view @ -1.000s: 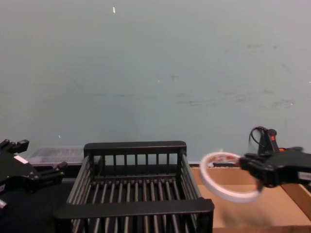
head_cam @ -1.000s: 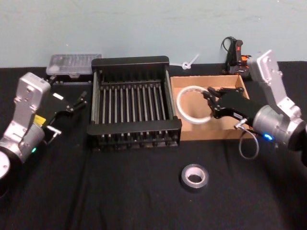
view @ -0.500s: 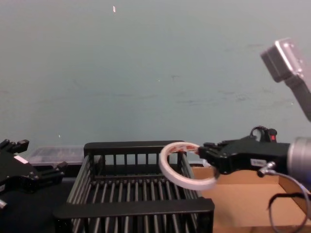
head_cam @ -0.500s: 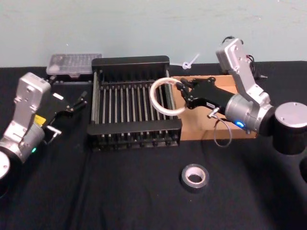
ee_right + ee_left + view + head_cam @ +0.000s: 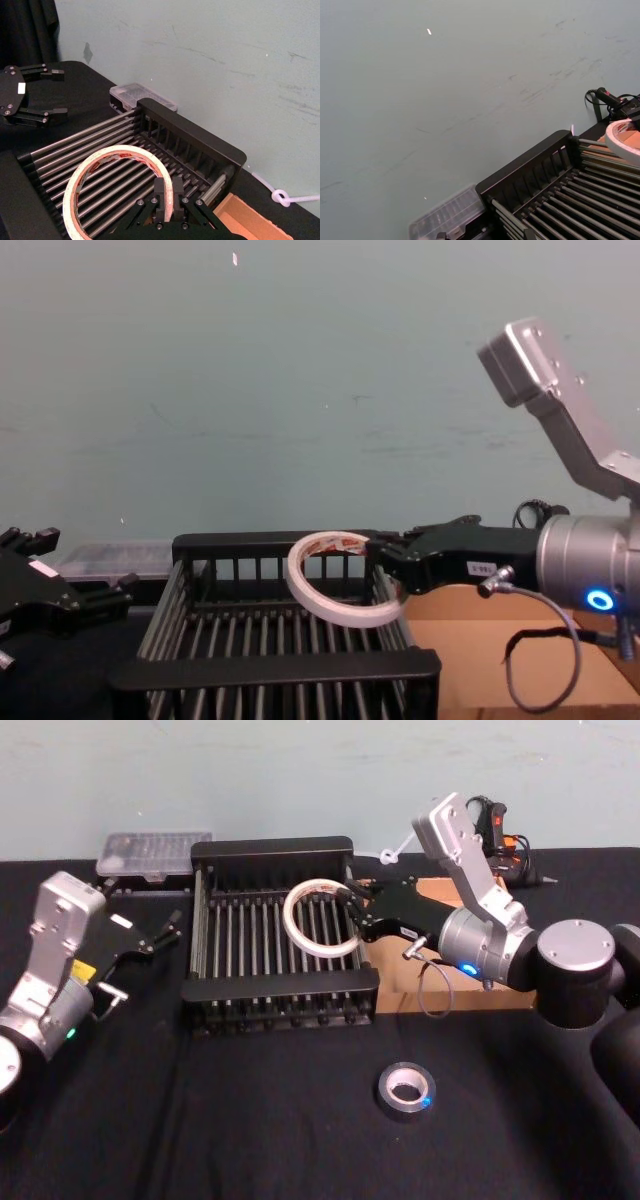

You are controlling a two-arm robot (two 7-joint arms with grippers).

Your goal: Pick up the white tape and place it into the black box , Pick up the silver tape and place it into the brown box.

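My right gripper [image 5: 352,915] is shut on the rim of the white tape [image 5: 289,918], holding the roll tilted in the air over the right half of the black box [image 5: 270,848]. The right wrist view shows the fingers clamped on the white tape [image 5: 80,175] above the crate's bars [image 5: 100,132]. From the chest, the white tape [image 5: 340,612] hangs just above the black box [image 5: 275,670]. The silver tape [image 5: 405,1091] lies flat on the cloth in front of the brown box [image 5: 395,998]. My left gripper [image 5: 150,955] is parked open, left of the crate.
A clear plastic case [image 5: 155,852] lies left of the crate at the back. A black tool with a red part [image 5: 495,825] and a white zip tie [image 5: 395,850] lie at the back right. Black cloth covers the table.
My right gripper has carried the white tape leftward, from above the brown box to above the black box. The left arm and the silver tape have not moved.
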